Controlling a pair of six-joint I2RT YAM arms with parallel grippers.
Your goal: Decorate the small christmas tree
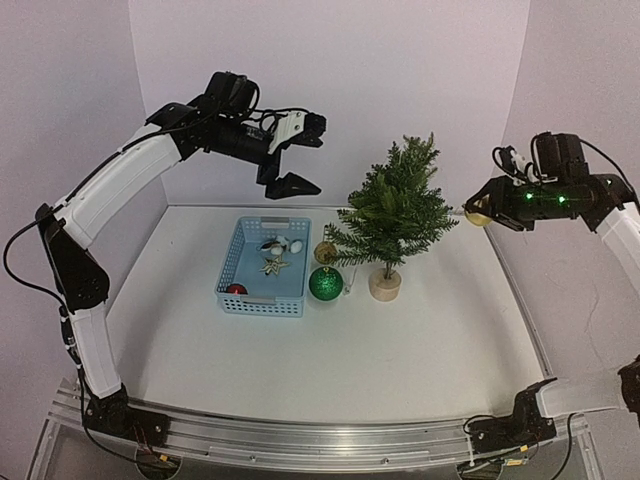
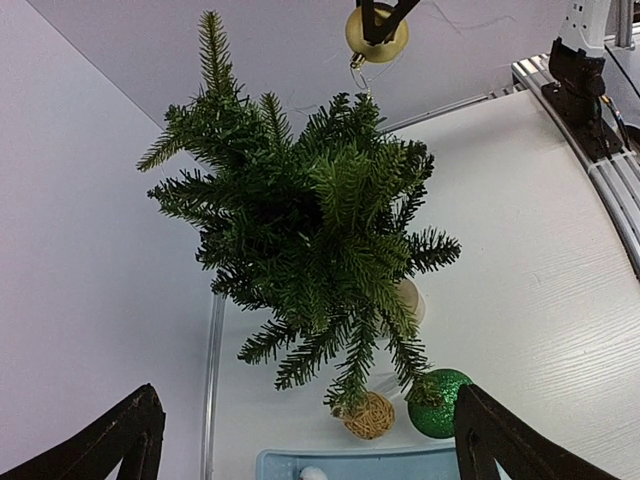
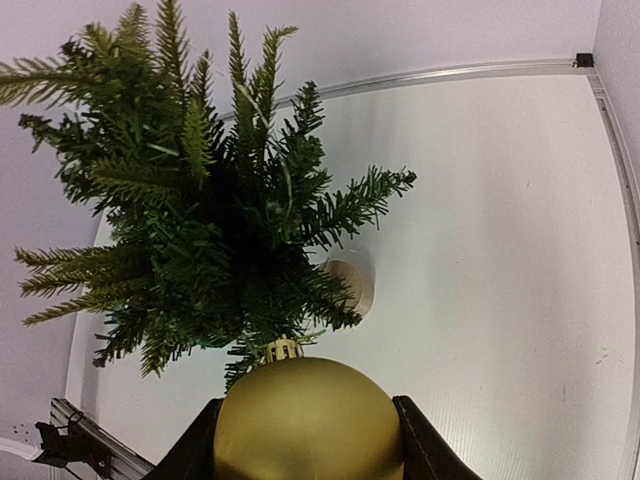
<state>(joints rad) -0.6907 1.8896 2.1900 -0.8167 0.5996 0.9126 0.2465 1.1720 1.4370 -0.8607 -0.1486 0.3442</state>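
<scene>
Gold matte ball ornament (image 3: pixel 308 420) is sitting clamped in my right gripper (image 3: pixel 308 455), cap loop facing the dark-green small christmas tree (image 1: pixel 393 210), which is standing on the white table (image 1: pixel 400 350) at 9 o'clock from it, ready for hooking. I'm hanging the left gripper (image 1: pixel 290 160) released at the tree's 10 o'clock, out of the way.

The tree (image 1: pixel 392 215) is standing right of the basket (image 1: pixel 262 268). Between them a woven ball (image 1: pixel 325 253) is lying behind a bigger ball (image 1: pixel 326 284). A third ball (image 1: pixel 478 213) is hanging right of the tree.
</scene>
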